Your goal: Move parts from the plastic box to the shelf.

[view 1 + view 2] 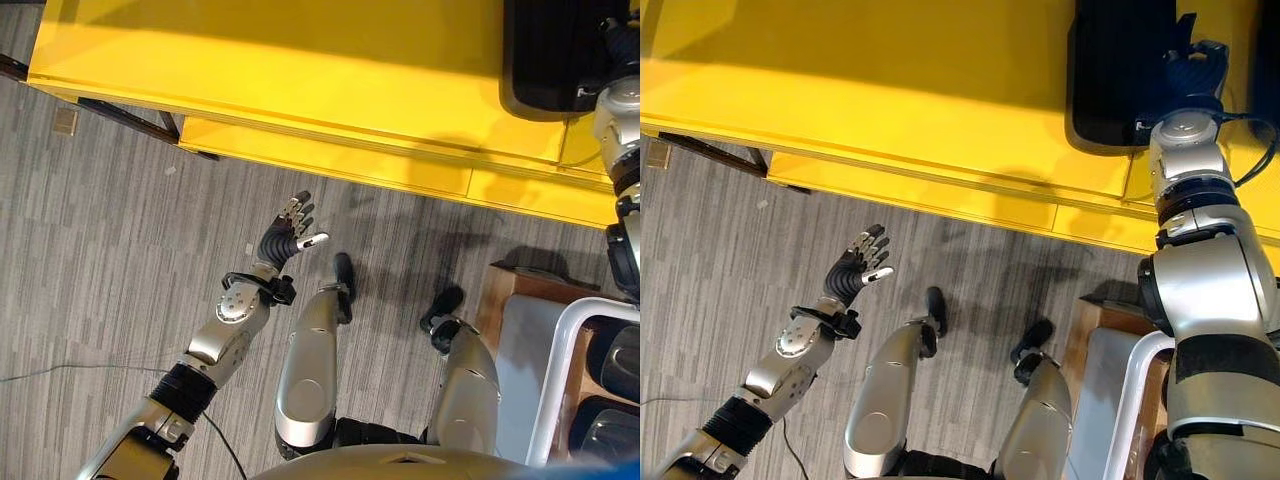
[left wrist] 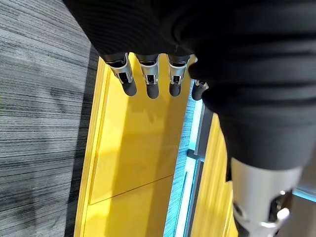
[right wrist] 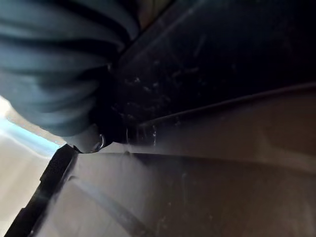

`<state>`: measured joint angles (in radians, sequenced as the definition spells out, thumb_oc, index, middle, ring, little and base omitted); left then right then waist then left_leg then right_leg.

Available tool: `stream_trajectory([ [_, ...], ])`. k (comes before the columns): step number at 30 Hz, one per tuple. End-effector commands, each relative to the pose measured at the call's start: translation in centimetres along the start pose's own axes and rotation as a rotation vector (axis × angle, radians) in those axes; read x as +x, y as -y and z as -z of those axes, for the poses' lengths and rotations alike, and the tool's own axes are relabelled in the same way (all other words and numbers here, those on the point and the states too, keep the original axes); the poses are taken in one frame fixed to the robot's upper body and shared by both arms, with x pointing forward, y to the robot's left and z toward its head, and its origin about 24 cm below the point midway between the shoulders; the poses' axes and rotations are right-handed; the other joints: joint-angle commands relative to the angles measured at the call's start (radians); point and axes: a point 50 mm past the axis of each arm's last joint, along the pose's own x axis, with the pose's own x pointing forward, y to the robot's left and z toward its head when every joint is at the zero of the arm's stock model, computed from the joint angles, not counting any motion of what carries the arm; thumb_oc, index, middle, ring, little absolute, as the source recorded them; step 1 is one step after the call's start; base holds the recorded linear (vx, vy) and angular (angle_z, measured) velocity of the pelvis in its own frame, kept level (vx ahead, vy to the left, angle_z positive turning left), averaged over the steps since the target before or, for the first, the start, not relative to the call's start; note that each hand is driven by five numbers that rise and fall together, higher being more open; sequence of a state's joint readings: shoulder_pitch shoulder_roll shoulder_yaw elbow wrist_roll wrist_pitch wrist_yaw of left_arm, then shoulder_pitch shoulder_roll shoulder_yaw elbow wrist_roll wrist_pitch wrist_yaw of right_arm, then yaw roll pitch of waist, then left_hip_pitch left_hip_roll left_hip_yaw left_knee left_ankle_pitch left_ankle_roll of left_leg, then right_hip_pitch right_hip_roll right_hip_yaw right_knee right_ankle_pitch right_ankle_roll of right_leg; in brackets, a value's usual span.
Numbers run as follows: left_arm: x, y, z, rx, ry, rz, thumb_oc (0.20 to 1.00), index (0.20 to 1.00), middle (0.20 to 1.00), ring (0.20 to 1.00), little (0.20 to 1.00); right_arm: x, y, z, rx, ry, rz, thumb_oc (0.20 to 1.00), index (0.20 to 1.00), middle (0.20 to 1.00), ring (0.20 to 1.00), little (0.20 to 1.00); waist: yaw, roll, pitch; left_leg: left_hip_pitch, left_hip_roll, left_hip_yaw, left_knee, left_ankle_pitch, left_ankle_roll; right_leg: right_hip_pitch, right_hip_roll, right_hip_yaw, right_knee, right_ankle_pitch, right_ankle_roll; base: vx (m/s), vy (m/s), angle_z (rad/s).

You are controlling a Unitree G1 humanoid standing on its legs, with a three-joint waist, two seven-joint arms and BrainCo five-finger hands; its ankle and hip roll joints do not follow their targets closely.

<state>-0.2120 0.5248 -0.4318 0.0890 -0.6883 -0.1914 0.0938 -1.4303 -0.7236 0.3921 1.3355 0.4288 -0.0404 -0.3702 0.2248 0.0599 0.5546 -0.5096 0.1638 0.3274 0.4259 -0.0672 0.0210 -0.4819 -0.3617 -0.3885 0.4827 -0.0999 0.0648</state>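
A black plastic box (image 1: pixel 1120 70) stands on the yellow table (image 1: pixel 890 90) at the far right. My right hand (image 1: pixel 1188 68) reaches over the box's rim from the right, and its fingers show at the box's right side. The right wrist view looks from very close at the box's dark inner wall (image 3: pixel 222 74), and the box's contents cannot be made out. My left hand (image 1: pixel 290 232) hangs over the grey carpet in front of the table's edge. It is open and holds nothing, its fingers (image 2: pixel 148 84) straight.
At the lower right stands a white tube-framed shelf (image 1: pixel 565 360) with dark parts (image 1: pixel 612 430) on it, beside a wooden board (image 1: pixel 520 290). A lower yellow ledge (image 1: pixel 330 155) juts out from the table over the grey carpet (image 1: pixel 100 250).
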Motion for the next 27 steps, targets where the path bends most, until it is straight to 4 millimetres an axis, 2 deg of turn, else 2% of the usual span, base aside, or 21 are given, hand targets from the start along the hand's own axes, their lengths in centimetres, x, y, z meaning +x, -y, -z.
stream_trajectory([
  [1,0.0,2.1,-2.2,-0.052,0.124,0.070,1.000,1.000,1.000,1.000,1.000,0.6,1.6,-3.0,0.131,0.067,0.055,0.200,0.200,0.200,0.200,0.200,0.019,0.033,-0.042,-0.052,0.099,-0.070,0.068,0.025,-0.141,0.096,-0.055,0.025,-0.042,0.081,0.133,0.03,0.002,0.09],
  [9,0.4,2.7,-2.6,-0.058,0.138,0.076,1.000,1.000,1.000,1.000,1.000,0.8,2.8,-3.0,0.221,0.036,0.125,0.200,0.200,0.200,0.200,0.200,0.031,0.048,-0.046,-0.067,0.079,-0.080,0.063,0.022,-0.137,0.106,-0.068,0.004,-0.051,0.085,0.139,0.02,0.012,0.06],
  [15,0.8,3.1,-2.8,-0.068,0.150,0.083,1.000,1.000,1.000,1.000,1.000,0.8,2.5,-3.4,0.254,0.027,0.121,0.200,0.200,0.200,0.200,0.200,0.039,0.054,-0.048,-0.074,0.066,-0.086,0.059,0.019,-0.132,0.111,-0.074,-0.003,-0.056,0.090,0.141,0.02,0.017,0.11],
  [27,1.0,3.6,-3.3,-0.081,0.171,0.094,1.000,1.000,1.000,1.000,1.000,0.7,1.8,-4.6,0.207,0.063,0.101,0.200,0.200,0.200,0.200,0.200,0.047,0.059,-0.047,-0.087,0.054,-0.091,0.065,0.015,-0.128,0.111,-0.083,-0.011,-0.058,0.094,0.143,0.01,0.007,0.02],
])
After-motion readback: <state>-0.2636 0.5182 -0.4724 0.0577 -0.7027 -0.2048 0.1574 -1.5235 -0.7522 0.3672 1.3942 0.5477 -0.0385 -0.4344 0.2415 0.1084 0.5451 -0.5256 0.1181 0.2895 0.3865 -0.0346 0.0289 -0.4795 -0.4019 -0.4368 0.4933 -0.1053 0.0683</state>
